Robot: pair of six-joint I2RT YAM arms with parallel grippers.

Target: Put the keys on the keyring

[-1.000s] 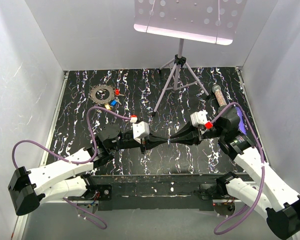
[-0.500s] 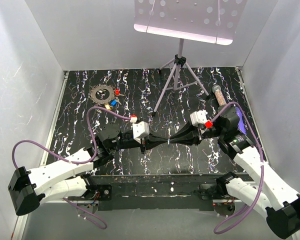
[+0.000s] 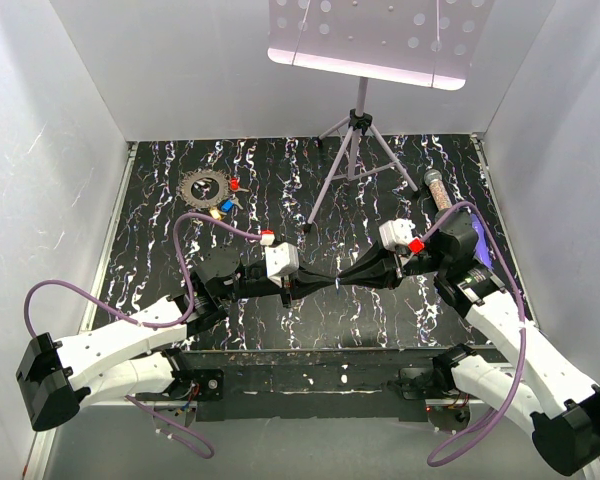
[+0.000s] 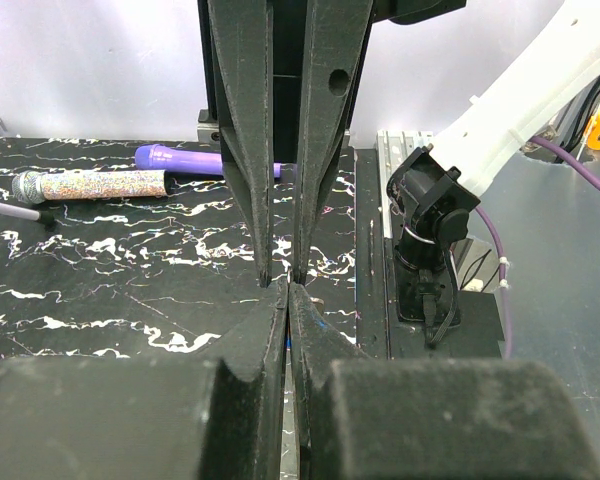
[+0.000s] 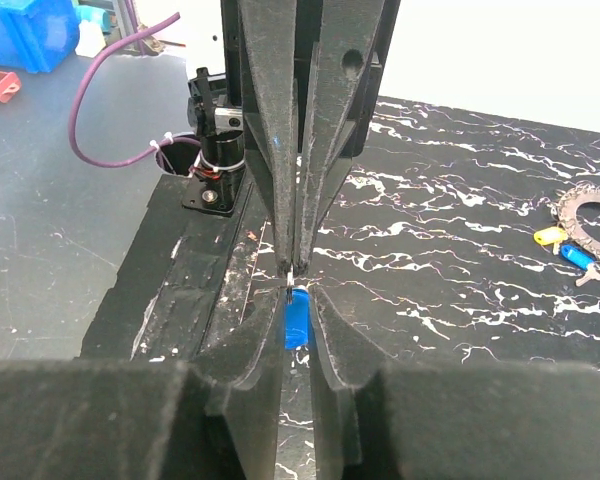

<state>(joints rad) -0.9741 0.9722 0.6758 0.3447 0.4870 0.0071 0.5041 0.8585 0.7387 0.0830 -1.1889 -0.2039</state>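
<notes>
My left gripper [image 5: 292, 266], pressed together, seems to pinch the blade of the blue key [image 5: 295, 322]. My right gripper [image 5: 298, 294] stands narrow around its head, grip unclear. The keyring [image 3: 202, 187] lies far back-left, nearer the left one.

**Black marbled worktop, items along its far side**

The worktop [image 3: 280, 170] is black with white veining. At far left lies the toothed keyring [image 3: 204, 187], with red, blue and yellow keys [image 3: 225, 206] just beside its right edge (touching or not, unclear). A tripod [image 3: 359, 124] stands far centre. A glittery tube [image 3: 440, 190] and a purple stick [image 4: 180, 157] lie at right.
</notes>
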